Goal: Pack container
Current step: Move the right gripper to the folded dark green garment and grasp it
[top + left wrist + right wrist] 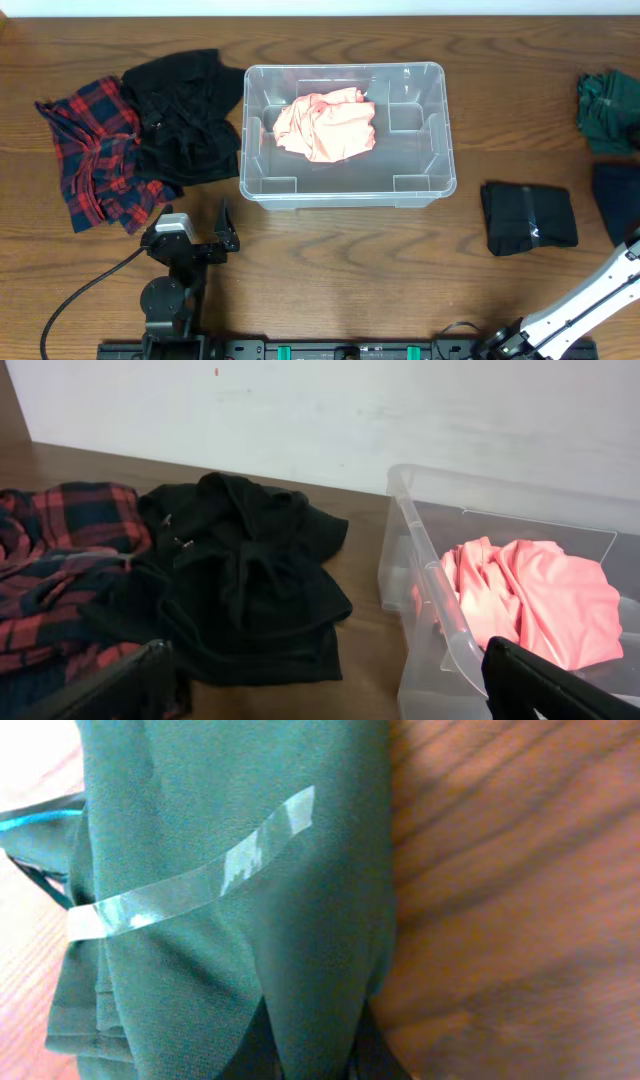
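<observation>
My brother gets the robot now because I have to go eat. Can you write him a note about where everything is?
Left gripper: open, empty, facing the black garment and plaid garment.
Right gripper: close over the green garment; shut on it.
Container: mid-table, one pink garment inside.
Done: one piece packed.
To do: black, plaid, folded black bundle, green and a dark blue piece lie outside it.

A clear container (pixel 345 192) and a salmon-pink garment (pixel 327 127) are seen. Red-and-navy plaid is shown on the shirt (pixel 95 150), plain black on the crumpled garment (pixel 185 120). Dark green is noted on the bundled garment (pixel 250 920), brown wood grain on the table (pixel 340 270).
</observation>
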Tool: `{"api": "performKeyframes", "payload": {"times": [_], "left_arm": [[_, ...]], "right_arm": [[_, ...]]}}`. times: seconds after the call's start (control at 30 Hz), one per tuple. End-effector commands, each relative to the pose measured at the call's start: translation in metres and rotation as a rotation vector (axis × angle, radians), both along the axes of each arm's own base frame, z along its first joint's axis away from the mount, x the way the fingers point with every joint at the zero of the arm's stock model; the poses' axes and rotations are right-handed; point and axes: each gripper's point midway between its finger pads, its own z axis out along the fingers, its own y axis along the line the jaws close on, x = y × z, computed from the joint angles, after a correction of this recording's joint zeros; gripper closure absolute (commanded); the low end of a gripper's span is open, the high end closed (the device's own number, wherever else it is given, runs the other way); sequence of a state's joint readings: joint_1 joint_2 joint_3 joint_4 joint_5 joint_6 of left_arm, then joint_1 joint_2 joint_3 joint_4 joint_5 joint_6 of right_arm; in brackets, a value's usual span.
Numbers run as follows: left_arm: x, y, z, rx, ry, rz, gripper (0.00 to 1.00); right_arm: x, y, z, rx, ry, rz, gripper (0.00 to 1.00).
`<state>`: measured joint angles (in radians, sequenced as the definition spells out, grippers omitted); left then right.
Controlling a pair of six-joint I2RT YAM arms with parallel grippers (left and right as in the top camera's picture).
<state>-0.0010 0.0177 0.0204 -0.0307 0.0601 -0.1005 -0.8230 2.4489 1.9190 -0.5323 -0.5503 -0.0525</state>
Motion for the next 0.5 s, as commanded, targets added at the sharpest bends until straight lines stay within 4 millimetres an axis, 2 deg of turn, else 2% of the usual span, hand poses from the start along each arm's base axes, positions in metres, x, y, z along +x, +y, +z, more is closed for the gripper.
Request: {"api": "performKeyframes", "payload": {"times": [0.0,0.1,0.2,0.33,0.47], "left_arm": [[-0.001,0.001,-0.017,0.009,0.052,0.003,0.02],[-0.001,0.001,-0.017,0.009,0.052,0.003,0.02],[-0.001,0.001,-0.017,0.009,0.052,0.003,0.02],[-0.001,0.001,-0.017,0.009,0.052,0.003,0.02],[-0.001,0.001,-0.017,0.009,0.052,0.003,0.02]], "right_arm": [[0.011,0.022,-0.013,0.040,0.018,0.031,0.99],[0.019,0.028,0.012,0.051,-0.034,0.049,0.99],[0.027,0.036,0.056,0.057,-0.109,0.058,0.99],[0.032,0.060,0.136,0.029,-0.205,0.098,0.99],[0.028,0.104,0.210,-0.002,-0.266,0.162,0.99]]}}
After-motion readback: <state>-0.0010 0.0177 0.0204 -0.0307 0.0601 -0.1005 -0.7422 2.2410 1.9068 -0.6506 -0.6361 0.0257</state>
